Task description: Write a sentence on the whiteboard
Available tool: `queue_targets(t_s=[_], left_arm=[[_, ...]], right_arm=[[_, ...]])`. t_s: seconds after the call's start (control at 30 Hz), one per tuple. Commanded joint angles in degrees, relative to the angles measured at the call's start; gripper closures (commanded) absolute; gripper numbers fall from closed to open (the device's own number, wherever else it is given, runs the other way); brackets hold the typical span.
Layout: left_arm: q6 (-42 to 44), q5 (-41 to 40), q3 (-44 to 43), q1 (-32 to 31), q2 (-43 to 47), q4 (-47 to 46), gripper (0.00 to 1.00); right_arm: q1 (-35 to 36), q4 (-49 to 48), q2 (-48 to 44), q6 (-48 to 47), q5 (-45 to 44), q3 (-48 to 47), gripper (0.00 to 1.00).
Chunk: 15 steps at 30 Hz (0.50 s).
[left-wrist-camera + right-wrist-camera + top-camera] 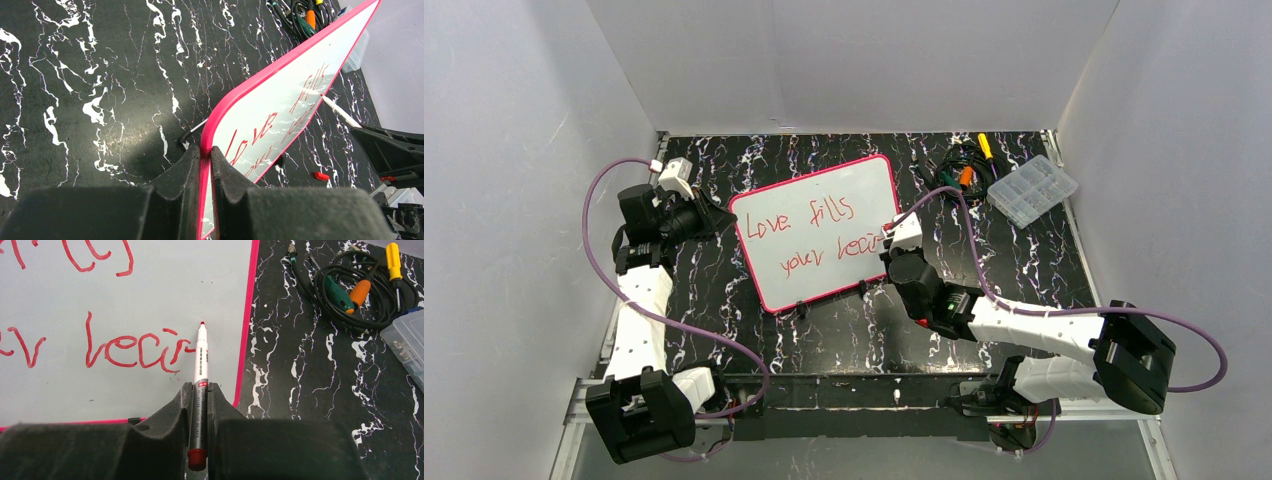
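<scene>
Left arm (pixel 639 320): reaches forward along the left side, wrist turned inward, left gripper (pixel 205 152) pinched tight on the whiteboard (pixel 280 95) edge. Right arm (pixel 1034 325): stretches leftward from its base (elbow low), right gripper (pixel 200 389) closed around a marker (pixel 200 357).

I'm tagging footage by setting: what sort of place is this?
Probably a robotics test cell: plain white walls enclose a black marbled table with two robot arms mounted at its near edge, plus a whiteboard and a clear compartment box.
</scene>
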<state>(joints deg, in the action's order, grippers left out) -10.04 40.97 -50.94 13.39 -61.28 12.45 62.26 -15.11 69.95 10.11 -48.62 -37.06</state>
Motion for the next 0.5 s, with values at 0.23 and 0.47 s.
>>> queue_targets(t_s=[0.23, 0.47], left_arm=[[0.1, 0.9, 0.8, 0.0, 1.4, 0.3, 0.98], [0.2, 0.9, 0.8, 0.0, 1.4, 0.3, 0.98]], right_arm=[[-0.2, 4.1, -2.1, 7.4, 3.0, 0.8, 0.99], [0.3, 6.4, -2.8, 10.4, 3.5, 1.9, 0.99]])
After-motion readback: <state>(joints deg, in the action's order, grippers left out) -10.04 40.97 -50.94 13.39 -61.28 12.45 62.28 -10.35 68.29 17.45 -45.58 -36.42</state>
